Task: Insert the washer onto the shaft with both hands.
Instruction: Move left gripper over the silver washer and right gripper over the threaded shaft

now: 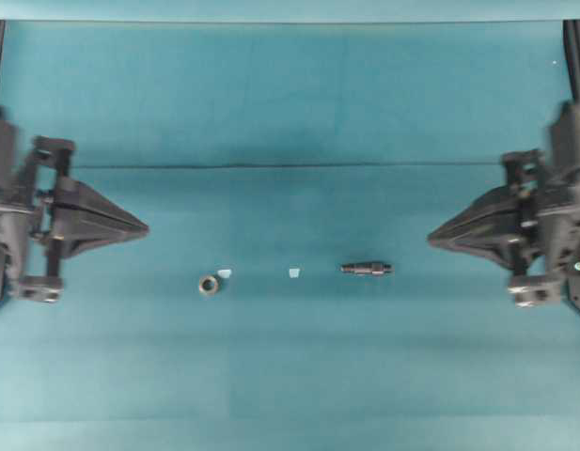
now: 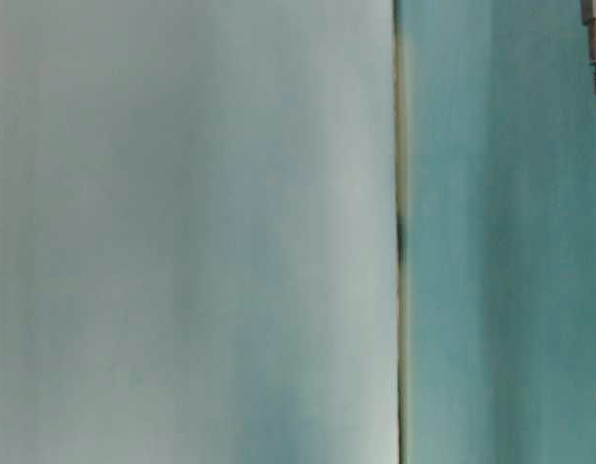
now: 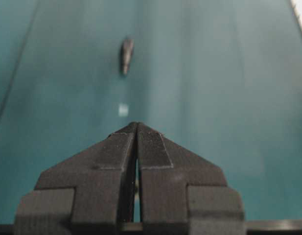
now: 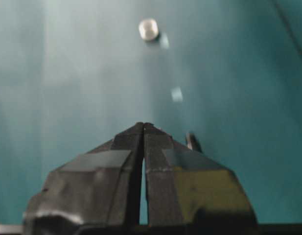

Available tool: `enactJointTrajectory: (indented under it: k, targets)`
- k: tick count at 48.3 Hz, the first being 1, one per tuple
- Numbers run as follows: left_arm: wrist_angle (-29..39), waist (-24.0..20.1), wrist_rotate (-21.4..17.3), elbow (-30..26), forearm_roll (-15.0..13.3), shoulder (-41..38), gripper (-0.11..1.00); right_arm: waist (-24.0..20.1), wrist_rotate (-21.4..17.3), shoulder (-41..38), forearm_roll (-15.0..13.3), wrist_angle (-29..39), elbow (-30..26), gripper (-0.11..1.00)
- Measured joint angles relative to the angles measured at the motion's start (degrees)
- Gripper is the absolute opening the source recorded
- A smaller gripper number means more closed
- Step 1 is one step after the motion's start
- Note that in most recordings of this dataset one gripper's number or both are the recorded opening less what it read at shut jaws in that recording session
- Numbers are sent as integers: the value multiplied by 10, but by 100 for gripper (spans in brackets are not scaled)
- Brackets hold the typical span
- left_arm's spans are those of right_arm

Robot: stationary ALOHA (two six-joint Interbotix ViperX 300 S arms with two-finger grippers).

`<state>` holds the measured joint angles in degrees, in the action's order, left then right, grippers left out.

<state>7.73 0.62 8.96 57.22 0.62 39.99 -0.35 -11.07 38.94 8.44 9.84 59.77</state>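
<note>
Shaft flat, lengthwise left-right.

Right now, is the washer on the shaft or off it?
Off: the washer lies on the cloth, apart from the shaft lying flat.

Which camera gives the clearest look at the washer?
The overhead view: the washer lies whole and sharp on the cloth, hole showing. The right wrist view shows it far off and blurred. The left wrist and table-level views do not show it.
</note>
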Motion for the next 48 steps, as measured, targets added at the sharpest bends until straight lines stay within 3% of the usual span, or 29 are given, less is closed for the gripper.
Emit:
enactJointTrajectory:
  k: [12, 31, 48]
  targets:
    - [42, 18, 1, -36, 1, -77, 2, 7, -1, -110, -2, 83, -57, -9]
    - [165, 21, -19, -123, 4, -213, 2, 8, 0, -243, -67, 222, -156, -9]
    - [202, 25, -56, -169, 4, -282, 2, 3, 18, -298, -76, 230, -179, -9]
